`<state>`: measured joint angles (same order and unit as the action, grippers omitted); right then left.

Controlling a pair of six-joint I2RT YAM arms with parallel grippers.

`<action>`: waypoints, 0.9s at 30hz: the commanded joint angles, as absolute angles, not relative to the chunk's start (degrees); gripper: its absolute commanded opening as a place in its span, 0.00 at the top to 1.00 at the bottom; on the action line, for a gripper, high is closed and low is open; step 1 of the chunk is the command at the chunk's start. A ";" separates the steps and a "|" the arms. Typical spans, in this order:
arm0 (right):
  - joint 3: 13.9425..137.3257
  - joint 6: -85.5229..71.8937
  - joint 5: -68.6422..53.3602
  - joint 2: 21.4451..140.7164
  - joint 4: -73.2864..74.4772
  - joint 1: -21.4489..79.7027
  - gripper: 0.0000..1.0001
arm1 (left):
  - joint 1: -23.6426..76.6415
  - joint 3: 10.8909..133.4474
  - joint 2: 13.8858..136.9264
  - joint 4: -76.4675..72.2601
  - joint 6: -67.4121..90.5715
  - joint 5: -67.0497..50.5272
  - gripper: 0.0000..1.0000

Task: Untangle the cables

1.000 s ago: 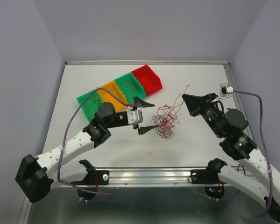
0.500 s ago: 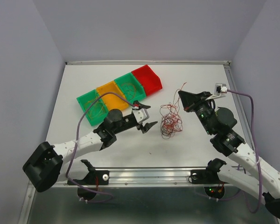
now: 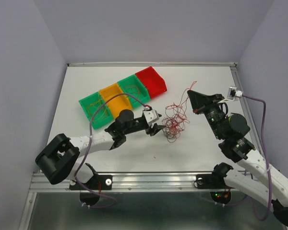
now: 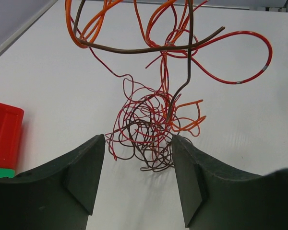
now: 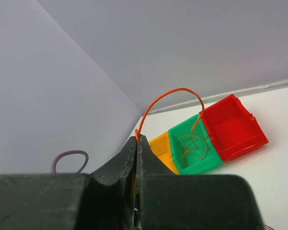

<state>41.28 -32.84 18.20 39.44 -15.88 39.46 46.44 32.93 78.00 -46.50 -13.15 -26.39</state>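
Note:
The cables are a fist-sized tangle [image 3: 174,122] of red, orange and dark brown wires above the middle of the table. In the left wrist view the tangle [image 4: 149,127] hangs in the air, and long orange and brown loops [image 4: 134,48] rise from it. My left gripper [image 3: 156,128] is open, well above the table at the tangle's left edge, and its jaws [image 4: 138,140] stand either side of the tangle's near end without holding it. My right gripper [image 3: 191,92] is shut on an orange wire [image 5: 175,91], raised to the right of the tangle.
Several bins stand in a diagonal row at the back left: red [image 3: 151,80], green [image 3: 134,88], orange [image 3: 116,98] and green [image 3: 95,110]. The green bin [image 5: 194,148] beside the red one [image 5: 235,127] holds thin brown wires. Walls close in the table's sides.
My left gripper has moved right and down until its open jaws reach the tangle. My right gripper has shifted slightly while still holding its wire, and the tangle has changed shape.

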 commanded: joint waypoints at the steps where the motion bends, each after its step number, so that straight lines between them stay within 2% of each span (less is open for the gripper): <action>1: 41.66 -32.61 19.07 38.58 -19.95 39.55 0.99 | 47.19 35.95 76.91 -52.12 -11.95 -28.83 0.34; 13: 41.22 -33.31 19.60 38.41 -20.74 39.64 0.99 | 52.12 39.72 82.44 -53.00 -12.66 -28.30 0.40; 16: 41.22 -33.31 19.25 38.32 -20.74 39.64 0.99 | 52.21 42.01 84.80 -53.35 -12.57 -27.16 0.49; 19: 41.22 -33.22 19.07 37.97 -20.66 39.73 1.00 | 52.21 43.86 85.87 -52.39 -12.48 -25.75 0.66; 20: 41.31 -33.05 19.07 37.88 -20.48 39.73 0.99 | 52.21 43.86 85.78 -52.03 -12.92 -25.75 0.80; 22: 41.40 -32.87 19.42 37.62 -19.52 39.64 1.00 | 52.21 43.07 84.91 -52.03 -13.53 -25.31 0.98; 27: 39.29 -31.64 24.42 33.33 -17.15 39.64 0.99 | 52.12 40.09 76.66 -43.79 -20.29 -24.43 1.00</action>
